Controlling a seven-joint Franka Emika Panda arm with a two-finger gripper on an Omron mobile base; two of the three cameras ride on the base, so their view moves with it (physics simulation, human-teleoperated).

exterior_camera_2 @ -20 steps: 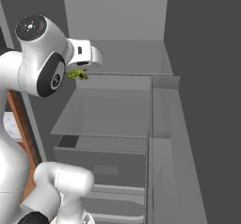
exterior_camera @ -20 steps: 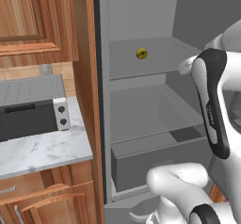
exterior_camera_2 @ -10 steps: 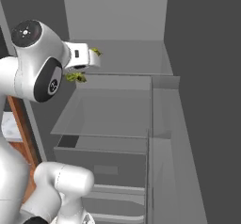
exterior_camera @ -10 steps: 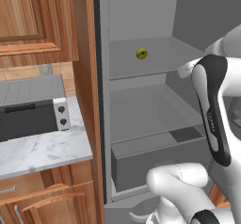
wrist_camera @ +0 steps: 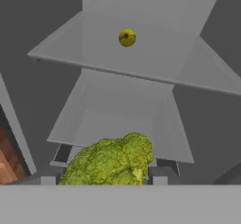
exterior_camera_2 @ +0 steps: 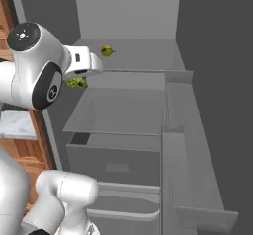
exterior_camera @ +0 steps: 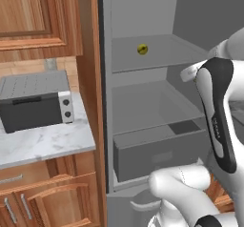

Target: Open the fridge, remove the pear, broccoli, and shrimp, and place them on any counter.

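The fridge [exterior_camera: 143, 11] stands open, its door [exterior_camera_2: 197, 145] swung out to the right. The pear [exterior_camera: 142, 49] [exterior_camera_2: 106, 51] [wrist_camera: 126, 37] lies alone on the upper shelf. My gripper [exterior_camera_2: 78, 80] [wrist_camera: 103, 180] is shut on the broccoli [exterior_camera_2: 76, 83] [wrist_camera: 113, 162], a bumpy green floret held in front of the shelves, below and nearer than the pear. In the left base view my own forearm hides the hand. The shrimp is out of view.
The counter [exterior_camera: 43, 142] lies left of the fridge, with a grey toaster oven [exterior_camera: 35, 99] on it and wooden cabinets above and below. A grey drawer [exterior_camera: 157, 149] sits under the fridge's lower shelf. The door's shelves [exterior_camera_2: 188, 179] stick out on the right.
My hand has drawn back a little from the shelves with the broccoli in it, down and towards me. The pear has not moved.
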